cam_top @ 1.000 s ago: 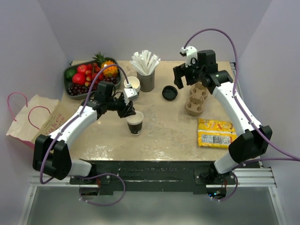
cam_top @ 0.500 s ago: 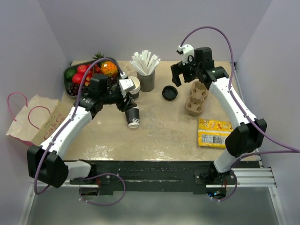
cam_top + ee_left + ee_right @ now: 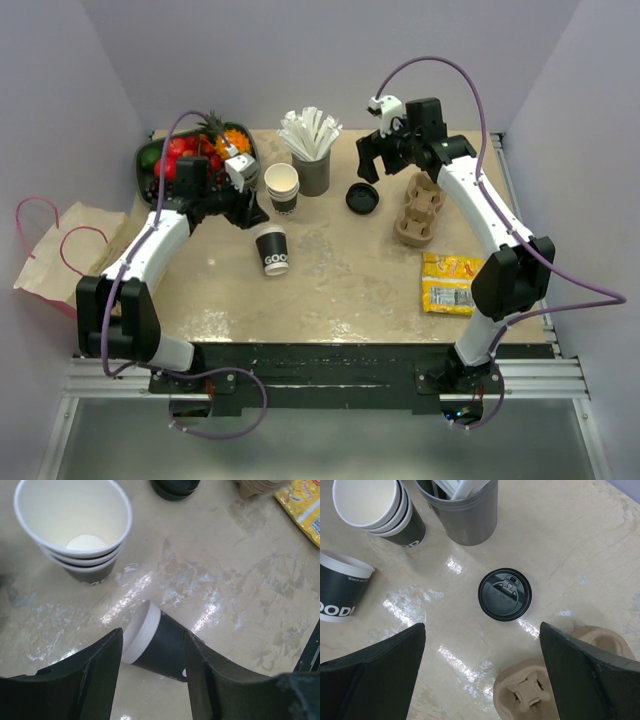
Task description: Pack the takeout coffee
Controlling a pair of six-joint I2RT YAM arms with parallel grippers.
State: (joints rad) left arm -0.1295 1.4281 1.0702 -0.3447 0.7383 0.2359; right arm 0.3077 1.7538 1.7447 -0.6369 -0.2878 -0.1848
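Note:
The takeout coffee cup (image 3: 270,248) is dark with a white rim and has no lid. It lies on its side on the table, left of centre. My left gripper (image 3: 254,214) is open just behind and left of the cup. In the left wrist view the cup (image 3: 160,642) shows past the spread fingers (image 3: 95,670), which hold nothing. The round black lid (image 3: 362,197) lies flat on the table by itself. My right gripper (image 3: 368,172) hangs wide open above the lid (image 3: 505,594), empty.
A stack of lidless cups (image 3: 283,188) and a grey straw holder (image 3: 312,160) stand behind the cup. A cardboard cup carrier (image 3: 420,210) and a yellow packet (image 3: 460,283) are at the right. A fruit bowl (image 3: 190,160) is back left. A paper bag (image 3: 70,250) lies off the table's left edge.
My left gripper has opened, let go of the cup and drawn back to the left. The cup has shifted slightly left and lies free. The right gripper has edged left over the lid.

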